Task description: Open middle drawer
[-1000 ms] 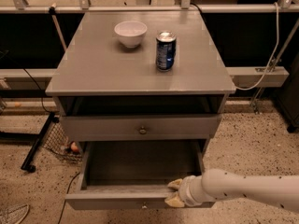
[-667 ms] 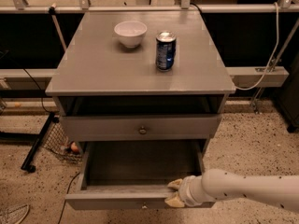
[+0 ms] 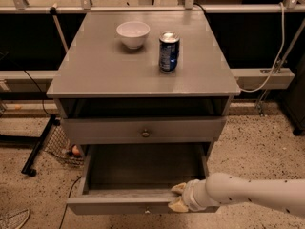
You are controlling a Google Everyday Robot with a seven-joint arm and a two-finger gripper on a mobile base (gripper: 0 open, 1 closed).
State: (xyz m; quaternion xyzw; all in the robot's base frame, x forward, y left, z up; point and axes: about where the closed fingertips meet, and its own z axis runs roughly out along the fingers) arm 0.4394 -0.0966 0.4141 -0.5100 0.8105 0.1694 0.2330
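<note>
A grey table (image 3: 95, 75) filled the centre of the frame. Its middle drawer (image 3: 119, 205) stood pulled out at lower centre, dark inside. The robot's hand (image 3: 177, 197), at lower right, was opening its fingers at the drawer's front edge. On the tabletop, upper centre, stood a blue can (image 3: 168, 51) and a white bowl (image 3: 133, 34).

The middle drawer (image 3: 143, 173) stands pulled out — the gripper (image 3: 177, 197) sits at its near front edge, toward the right. A bowl (image 3: 133, 33) and a can (image 3: 168, 51) stand on the counter (image 3: 95, 75).
</note>
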